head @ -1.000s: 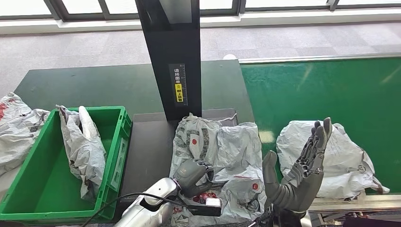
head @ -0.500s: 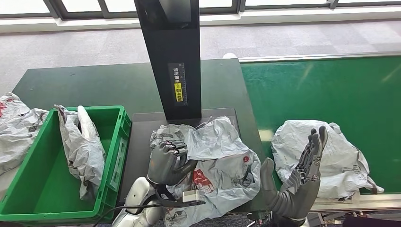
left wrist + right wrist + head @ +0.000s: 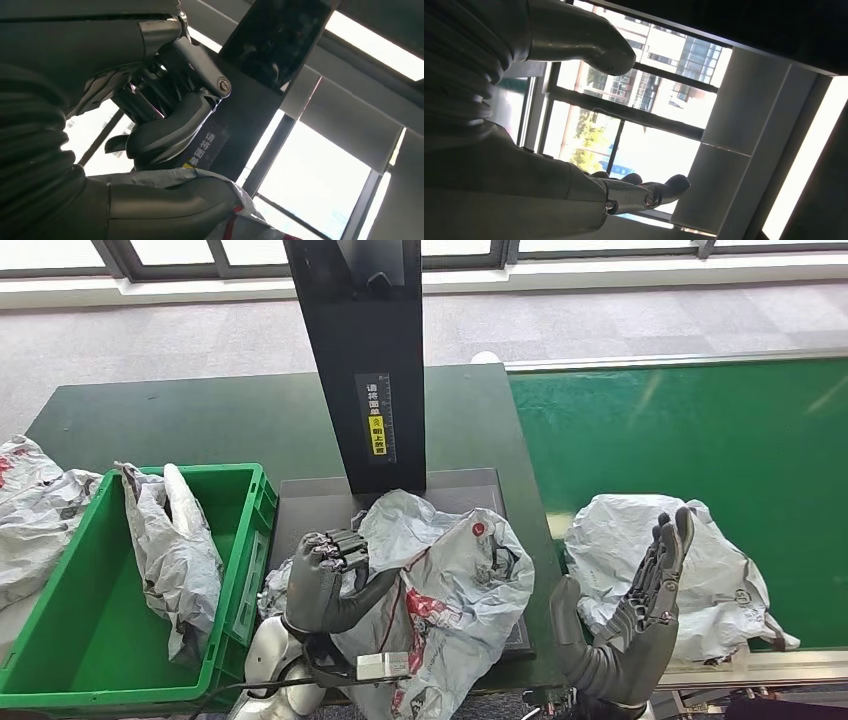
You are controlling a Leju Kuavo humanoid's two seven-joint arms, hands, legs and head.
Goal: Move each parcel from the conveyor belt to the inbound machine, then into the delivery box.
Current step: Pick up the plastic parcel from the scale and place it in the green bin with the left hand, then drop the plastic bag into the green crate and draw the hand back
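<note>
My left hand (image 3: 328,582) grips a grey printed parcel bag (image 3: 450,585) and holds it raised over the dark scanner plate (image 3: 320,512) of the inbound machine, below its black post (image 3: 365,360). The left wrist view shows that hand (image 3: 165,115) with curled fingers and the bag (image 3: 200,187) against it. My right hand (image 3: 635,625) stands open, palm turned sideways, at the belt's near edge, just in front of a second grey parcel (image 3: 640,555) lying on the green conveyor belt (image 3: 700,430). The right wrist view shows the right hand (image 3: 574,100) holding nothing.
A green delivery box (image 3: 70,625) at the left holds one crumpled grey parcel (image 3: 175,550). More grey bags (image 3: 35,510) lie left of the box. The dark table (image 3: 200,420) extends behind the box and machine.
My left hand has lifted the bag off the scanner plate and drawn it left, toward the green box. The parcel on the belt has drifted slightly left. The right hand has barely moved.
</note>
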